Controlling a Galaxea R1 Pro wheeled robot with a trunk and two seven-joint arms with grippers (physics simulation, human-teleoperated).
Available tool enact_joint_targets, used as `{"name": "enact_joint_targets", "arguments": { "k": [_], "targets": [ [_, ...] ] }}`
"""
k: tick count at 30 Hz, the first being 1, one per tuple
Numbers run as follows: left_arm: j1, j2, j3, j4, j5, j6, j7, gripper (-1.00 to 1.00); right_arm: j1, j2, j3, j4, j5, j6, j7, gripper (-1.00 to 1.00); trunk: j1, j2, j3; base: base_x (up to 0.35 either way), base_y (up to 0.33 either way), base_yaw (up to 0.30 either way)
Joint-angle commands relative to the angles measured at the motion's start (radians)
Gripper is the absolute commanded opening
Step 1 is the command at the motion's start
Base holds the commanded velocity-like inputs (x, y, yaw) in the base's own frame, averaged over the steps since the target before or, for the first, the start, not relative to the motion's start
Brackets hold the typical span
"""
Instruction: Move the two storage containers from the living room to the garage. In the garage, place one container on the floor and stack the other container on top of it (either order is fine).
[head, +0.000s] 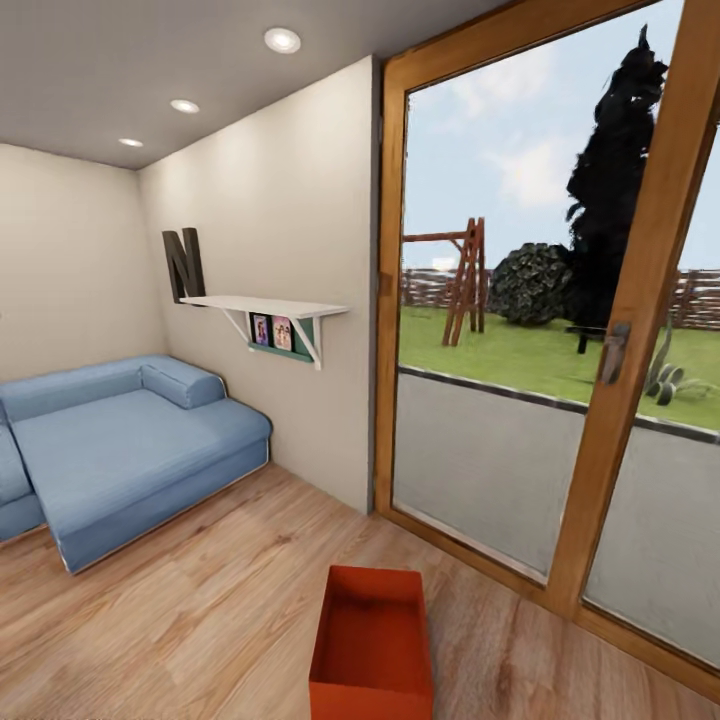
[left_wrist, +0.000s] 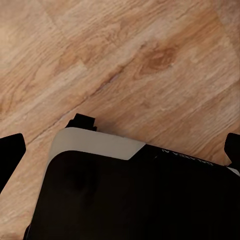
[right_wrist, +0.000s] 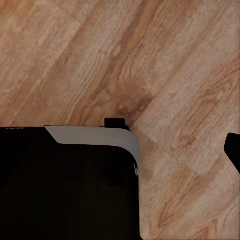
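Note:
One orange-red storage container (head: 372, 645) stands open-topped on the light wood-plank floor (head: 200, 620) of the living room, low in the head view, just in front of me and near the glass door. Nothing lies inside it. In the left wrist view my left gripper (left_wrist: 121, 150) hangs open over the planks, its dark fingertips (left_wrist: 11, 150) spread to both edges with nothing between them. My right gripper (right_wrist: 120, 150) also looks open, with one fingertip (right_wrist: 233, 150) showing at the picture's edge above bare planks. Both wrist views look down past my black and grey base (left_wrist: 125, 195).
A blue corner sofa (head: 110, 450) fills the left side. A white wall shelf (head: 265, 310) with photos and a dark letter N juts from the beige wall. A wood-framed glass door (head: 600, 400) to the garden stands at the right. Open planks lie between sofa and container.

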Motion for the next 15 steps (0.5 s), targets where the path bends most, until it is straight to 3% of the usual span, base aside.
{"name": "enact_joint_targets", "arguments": {
  "k": [1,7,15],
  "targets": [
    [-0.001,0.0,-0.008,0.0,0.008,0.002,0.003,1.0,-0.001,0.0,0.009,0.003,-0.01,-0.006,-0.002,1.0,0.0,-0.001,-0.001,0.0,0.0,0.015],
    [-0.001,-0.001,-0.008,0.0,0.0,0.002,0.002,1.0,-0.001,0.0,0.013,0.003,-0.01,-0.004,0.0,1.0,0.0,-0.001,-0.001,0.038,0.0,0.005],
    [-0.001,0.0,-0.008,0.0,-0.003,0.002,0.002,1.0,-0.001,0.0,0.014,0.003,-0.01,-0.004,0.002,1.0,0.0,-0.001,-0.001,0.271,-0.005,0.0]
  ]
}}
